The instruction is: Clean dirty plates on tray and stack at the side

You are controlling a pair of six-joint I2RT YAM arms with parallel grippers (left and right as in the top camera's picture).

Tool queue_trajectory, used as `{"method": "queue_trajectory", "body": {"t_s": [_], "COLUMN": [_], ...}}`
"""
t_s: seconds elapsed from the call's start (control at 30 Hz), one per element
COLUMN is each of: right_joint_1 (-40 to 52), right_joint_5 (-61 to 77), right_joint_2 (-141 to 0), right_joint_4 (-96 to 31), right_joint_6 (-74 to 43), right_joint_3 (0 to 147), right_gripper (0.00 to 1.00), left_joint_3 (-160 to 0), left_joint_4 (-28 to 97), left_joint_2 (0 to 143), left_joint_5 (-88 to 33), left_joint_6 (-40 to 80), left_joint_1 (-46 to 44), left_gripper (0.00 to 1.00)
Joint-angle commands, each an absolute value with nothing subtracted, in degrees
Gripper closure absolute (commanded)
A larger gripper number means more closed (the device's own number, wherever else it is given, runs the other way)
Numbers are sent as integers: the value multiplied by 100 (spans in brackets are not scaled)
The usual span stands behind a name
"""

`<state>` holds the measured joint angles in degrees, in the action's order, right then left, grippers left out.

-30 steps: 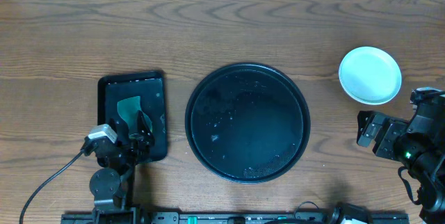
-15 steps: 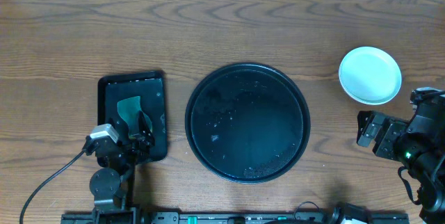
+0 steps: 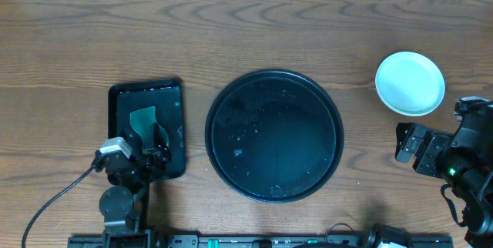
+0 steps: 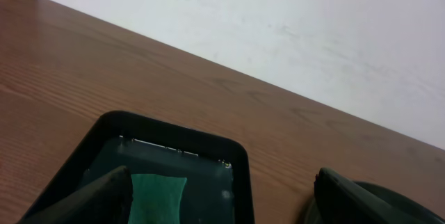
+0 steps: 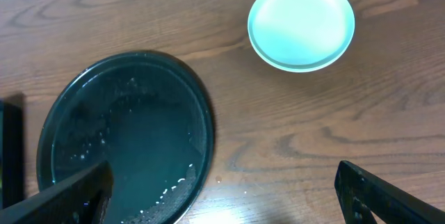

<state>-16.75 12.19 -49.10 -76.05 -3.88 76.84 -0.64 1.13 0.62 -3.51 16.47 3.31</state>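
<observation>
The flat wooden counter [image 3: 231, 40] is mid-brown with darker wavy grain. At its centre the large round glossy tray [image 3: 273, 136] is black, flecked with pale wet specks. At nine o'clock, the small rectangular tray [image 3: 146, 88] is black too, around a teal-green sponge [image 3: 142, 119]. At two o'clock, the round shallow plates [image 3: 410, 83] are plain white, faintly mint.

Overhead looks straight down; right wrist, nearer and oblique, shares the tray [image 3: 293, 117].

Soft, even light from above falls on the brown wooden table [image 3: 77, 40], and shadows are faint. The large round glossy black tray [image 3: 231, 102] shows small white glints, while the round white plate [image 3: 410, 83] at the right looks almost washed out.
</observation>
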Motion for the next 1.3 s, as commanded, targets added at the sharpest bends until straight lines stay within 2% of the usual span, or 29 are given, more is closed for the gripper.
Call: {"method": "queue_trajectory", "body": {"t_s": [0.0, 0.5, 0.67, 0.77, 0.93, 1.27], "right_joint_1": [-1608, -1594, -967, -429, 322, 607], "right_joint_5": [1267, 1205, 637, 307, 193, 657], "right_joint_2": [-4904, -4823, -4510, -4145, -3114, -1135], "right_joint_4": [-7616, -7616, -7428, -6761, -4941, -1868], "right_joint_6": [-421, -421, -355, -353, -91, -75], "right_joint_3": [7708, 7708, 7625, 7255, 5789, 2543], "right_gripper": [1, 1, 1, 1, 1, 1], "left_joint_3": [-23, -23, -23, -23, -23, -23], "left_joint_4": [381, 381, 384, 381, 381, 384], "left_joint_2": [23, 23, 23, 23, 23, 23], "left_joint_5": [-390, -388, -388, -388, -388, -388], "left_joint_6": [1568, 1568, 1568, 1568, 1568, 1568], "left_joint_1": [346, 346, 346, 346, 346, 346], "left_gripper": [16, 16, 16, 16, 16, 16]}}
